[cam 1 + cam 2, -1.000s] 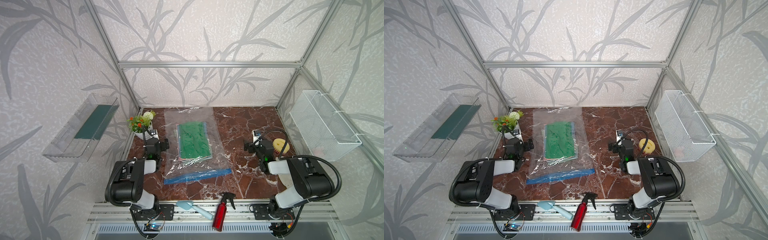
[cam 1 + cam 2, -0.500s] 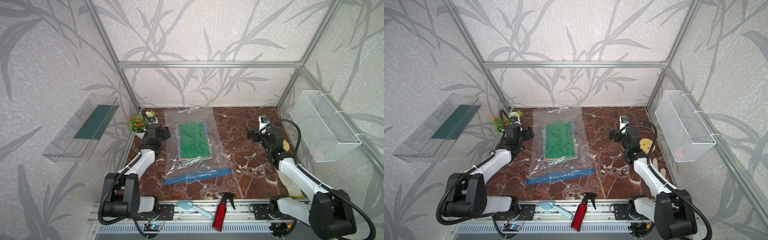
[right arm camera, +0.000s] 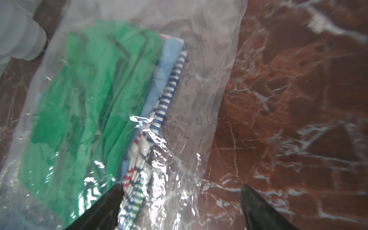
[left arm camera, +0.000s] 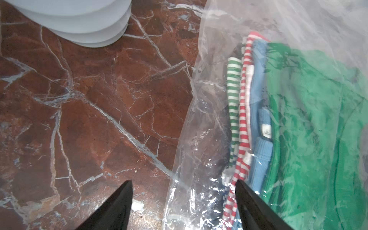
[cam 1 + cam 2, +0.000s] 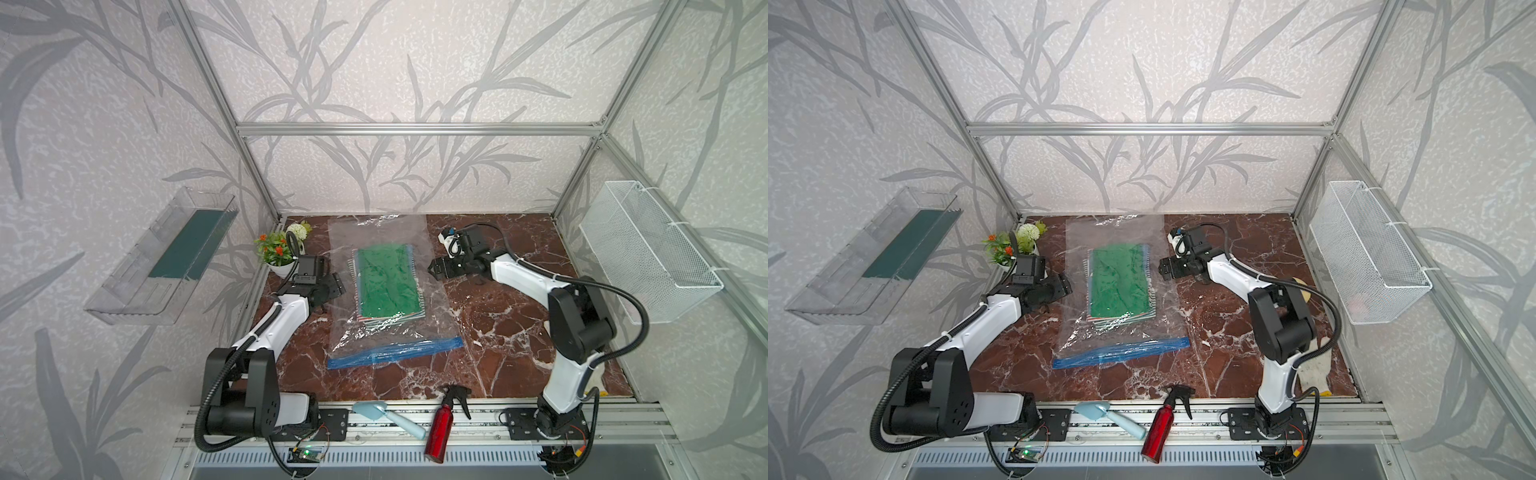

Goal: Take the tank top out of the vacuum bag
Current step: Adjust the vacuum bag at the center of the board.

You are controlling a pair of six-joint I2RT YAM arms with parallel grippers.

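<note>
1. If pinched at the sides instead of the blue zip strip (image 5: 395, 352), could drag the whole vacuum bag (image 5: 376, 237) across the desk (image 5: 519, 332) unopened.
2. Inside bag, mid-desk: tank top (image 5: 386, 282), judged the green piece, atop striped layers (image 5: 390, 320); could snag those on exit.
3. Spread wide, empty, flanking bag: left hand (image 5: 332, 286), right hand (image 5: 434, 268); could lose thin film on closing.

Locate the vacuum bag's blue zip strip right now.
In both top views the blue zip strip runs along the near edge of the vacuum bag, mid-table, just beyond the red spray bottle on the front rail.
</note>
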